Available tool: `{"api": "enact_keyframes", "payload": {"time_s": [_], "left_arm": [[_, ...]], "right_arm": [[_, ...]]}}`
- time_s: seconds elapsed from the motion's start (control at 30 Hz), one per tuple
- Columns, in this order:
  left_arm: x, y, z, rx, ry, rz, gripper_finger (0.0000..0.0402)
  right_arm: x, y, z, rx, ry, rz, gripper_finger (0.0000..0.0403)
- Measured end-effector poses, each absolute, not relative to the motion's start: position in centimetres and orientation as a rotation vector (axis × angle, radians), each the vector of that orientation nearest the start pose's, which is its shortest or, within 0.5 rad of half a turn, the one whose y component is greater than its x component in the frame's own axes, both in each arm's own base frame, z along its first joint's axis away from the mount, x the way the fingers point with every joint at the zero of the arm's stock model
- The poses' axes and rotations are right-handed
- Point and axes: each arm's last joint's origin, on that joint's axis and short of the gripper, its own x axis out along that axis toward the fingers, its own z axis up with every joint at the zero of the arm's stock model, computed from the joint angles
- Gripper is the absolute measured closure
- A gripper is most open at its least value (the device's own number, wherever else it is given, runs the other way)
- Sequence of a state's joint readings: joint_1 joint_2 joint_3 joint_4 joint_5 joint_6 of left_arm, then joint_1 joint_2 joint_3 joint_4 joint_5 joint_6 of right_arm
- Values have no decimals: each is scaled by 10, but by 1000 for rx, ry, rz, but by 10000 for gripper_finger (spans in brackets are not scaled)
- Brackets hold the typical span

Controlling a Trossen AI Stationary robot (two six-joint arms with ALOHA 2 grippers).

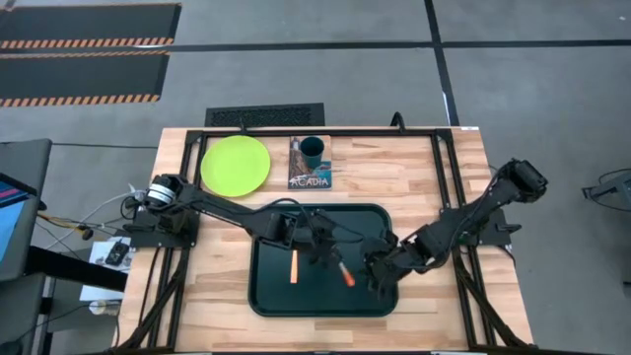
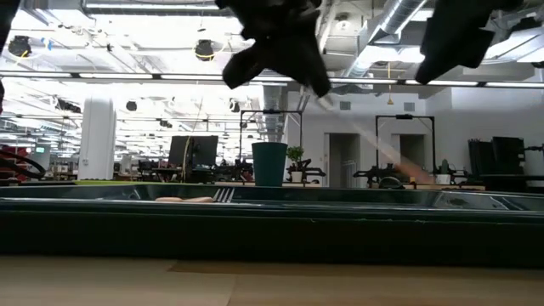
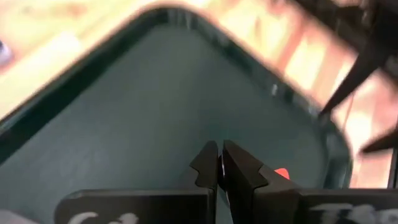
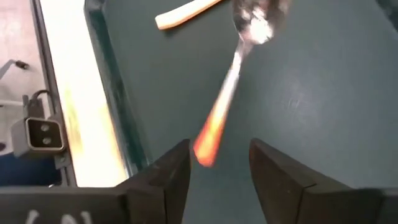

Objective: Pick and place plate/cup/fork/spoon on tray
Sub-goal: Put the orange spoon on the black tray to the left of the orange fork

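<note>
A light wooden table (image 1: pixel 414 187) carries a dark green tray (image 1: pixel 266 296) at its front centre, a lime-green plate (image 1: pixel 236 164) at the back left, and beside it a picture book (image 1: pixel 309 176), seemingly under a cup (image 1: pixel 313 150).

From above you see the tray (image 1: pixel 266 296) at the tabletop's (image 1: pixel 414 177) front centre, with the fork (image 1: pixel 294 265) lying inside it and the spoon held above it in the left gripper. Both arms reach over it. The plate (image 1: pixel 236 165) sits at the back left, beside the cup (image 1: pixel 312 151) standing on the Acadia book (image 1: pixel 310 177).
</note>
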State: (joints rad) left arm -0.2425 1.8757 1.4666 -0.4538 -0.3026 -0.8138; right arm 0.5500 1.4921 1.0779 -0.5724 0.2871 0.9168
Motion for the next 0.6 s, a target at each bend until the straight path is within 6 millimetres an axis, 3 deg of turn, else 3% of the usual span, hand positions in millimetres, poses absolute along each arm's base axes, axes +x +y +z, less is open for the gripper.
{"api": "enact_keyframes", "payload": {"time_s": [0.2, 0.47, 0.6], "left_arm": [[376, -87, 248, -408, 940, 331, 401], [333, -80, 295, -154, 1040, 108, 401], [316, -73, 301, -20, 1089, -49, 401]], "right_arm": [[247, 170, 243, 427, 944, -128, 203], [228, 187, 241, 393, 975, -117, 218], [225, 190, 241, 396, 958, -132, 224]]}}
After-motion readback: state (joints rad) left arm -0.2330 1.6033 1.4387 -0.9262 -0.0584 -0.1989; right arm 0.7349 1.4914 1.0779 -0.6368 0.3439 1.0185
